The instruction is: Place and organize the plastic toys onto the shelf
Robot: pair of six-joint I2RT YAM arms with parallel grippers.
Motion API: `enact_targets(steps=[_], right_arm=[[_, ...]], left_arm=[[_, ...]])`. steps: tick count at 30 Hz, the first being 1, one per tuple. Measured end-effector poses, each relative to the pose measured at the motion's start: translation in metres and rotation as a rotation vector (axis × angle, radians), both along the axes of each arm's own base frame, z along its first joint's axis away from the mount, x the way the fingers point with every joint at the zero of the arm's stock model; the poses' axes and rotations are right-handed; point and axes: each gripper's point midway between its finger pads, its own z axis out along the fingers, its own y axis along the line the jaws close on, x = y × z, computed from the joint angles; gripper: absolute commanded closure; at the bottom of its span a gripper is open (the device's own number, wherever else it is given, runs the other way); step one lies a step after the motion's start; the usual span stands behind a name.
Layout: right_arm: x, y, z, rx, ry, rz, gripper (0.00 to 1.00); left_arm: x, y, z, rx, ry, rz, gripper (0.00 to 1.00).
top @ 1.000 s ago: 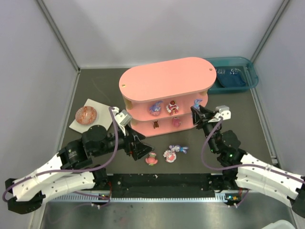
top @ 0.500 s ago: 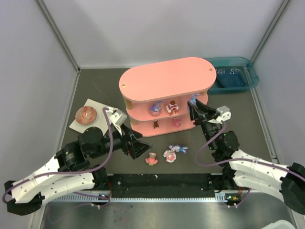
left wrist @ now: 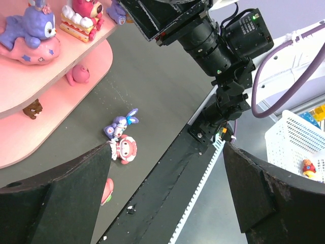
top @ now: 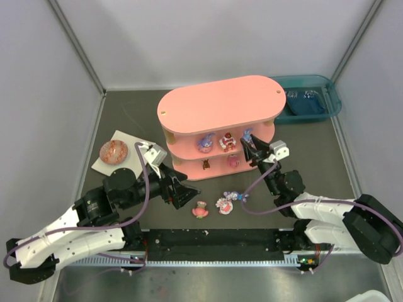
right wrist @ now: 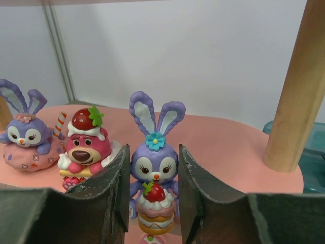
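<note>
Your right pincer [top: 250, 148] is pinching a purple bunny with a strawberry cake [right wrist: 155, 162], one finger on each side of its body. It holds the bunny upright over the right part of the middle tier of the pink shelf [top: 217, 104]. You cannot tell whether the bunny's base touches the tier. Just to its left on that tier stands a pink bear topped with a strawberry [right wrist: 84, 145], and further left a purple bunny lies on a pink cushion [right wrist: 23, 137]. The bottom tier carries a small brown figure [top: 206, 164] and a pink one [top: 233, 161]. Your left pincer [left wrist: 167, 147] is spread wide and holds nothing, high over the tabletop [top: 126, 119] in front of the shelf. Three toys lie near it on the tabletop: a pink one [top: 200, 210], a white-and-pink one [top: 223, 204] and a purple bunny [top: 237, 196].
</note>
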Motion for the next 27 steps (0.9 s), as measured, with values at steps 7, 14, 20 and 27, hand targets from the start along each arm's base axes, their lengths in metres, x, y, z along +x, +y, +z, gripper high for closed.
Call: enact_targets(steps=[7,14,20,27], right_arm=[[0.003,0.0,0.0,-0.008,-0.013,0.009,1.0],[0.009,-0.009,0.0,0.037,0.007,-0.012,1.0],[0.012,-0.009,0.0,0.078,0.021,-0.009,1.0],[0.02,-0.002,0.0,0.091,0.034,-0.004,1.0]], left_arm=[[0.002,-0.001,0.003,-0.008,-0.009,0.008,0.04],[0.004,-0.002,0.006,-0.022,-0.017,0.015,0.04],[0.005,-0.003,0.004,-0.02,-0.017,0.019,0.04],[0.006,-0.002,-0.001,-0.012,-0.013,0.022,0.03]])
